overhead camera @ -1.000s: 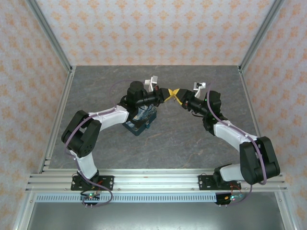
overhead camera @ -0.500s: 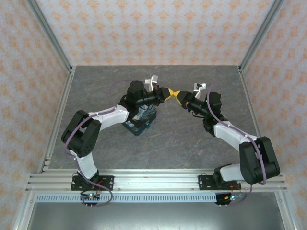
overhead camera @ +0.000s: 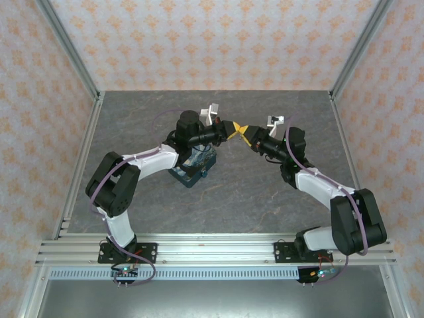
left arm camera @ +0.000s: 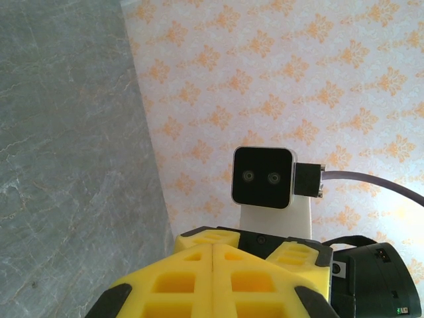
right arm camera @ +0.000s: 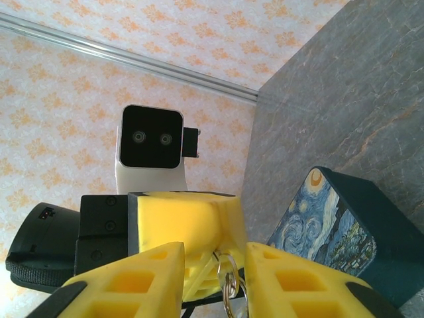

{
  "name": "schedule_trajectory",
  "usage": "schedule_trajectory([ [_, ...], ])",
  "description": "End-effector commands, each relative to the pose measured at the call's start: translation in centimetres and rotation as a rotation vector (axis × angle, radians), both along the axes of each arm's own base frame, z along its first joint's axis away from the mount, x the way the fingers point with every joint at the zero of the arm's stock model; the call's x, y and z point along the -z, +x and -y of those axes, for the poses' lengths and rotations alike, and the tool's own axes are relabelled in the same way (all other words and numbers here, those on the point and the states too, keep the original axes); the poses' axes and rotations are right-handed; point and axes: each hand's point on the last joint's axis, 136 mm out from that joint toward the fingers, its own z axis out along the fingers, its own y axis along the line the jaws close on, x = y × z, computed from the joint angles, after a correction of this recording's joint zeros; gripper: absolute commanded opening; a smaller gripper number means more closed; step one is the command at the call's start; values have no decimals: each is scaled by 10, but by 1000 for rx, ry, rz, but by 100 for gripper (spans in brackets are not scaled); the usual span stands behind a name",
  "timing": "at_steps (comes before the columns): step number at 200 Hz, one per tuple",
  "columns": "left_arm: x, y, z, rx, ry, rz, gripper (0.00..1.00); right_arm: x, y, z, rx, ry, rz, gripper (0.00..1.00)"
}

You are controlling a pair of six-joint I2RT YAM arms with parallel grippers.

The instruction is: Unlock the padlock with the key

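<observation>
Yellow right claw [right arm camera: 213, 257] straddles a metal ring [right arm camera: 228, 288]; padlock [right arm camera: 324, 228] on blue box.

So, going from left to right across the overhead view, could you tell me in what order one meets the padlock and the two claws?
padlock → left claw → right claw

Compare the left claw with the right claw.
The left claw is shut tight; the right claw is open. A metal ring hangs inside the right claw; the left claw leaves no gap. Both have yellow fingers, facing tip to tip above the table.
</observation>
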Motion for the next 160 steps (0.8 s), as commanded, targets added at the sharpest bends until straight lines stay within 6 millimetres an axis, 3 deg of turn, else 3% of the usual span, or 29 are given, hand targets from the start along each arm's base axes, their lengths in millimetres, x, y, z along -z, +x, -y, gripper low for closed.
schedule_trajectory([
  [1, -16, 4, 3, 8, -20, 60, 0, -2, -1, -3, -29, -9, 31, 28],
  [106, -12, 6, 2, 2, -18, 54, 0, 9, 2, -5, -31, -21, 8, 11],
  [160, -11, 6, 0, -6, -12, 54, 0, 14, 4, 7, 5, -25, -4, 1],
])
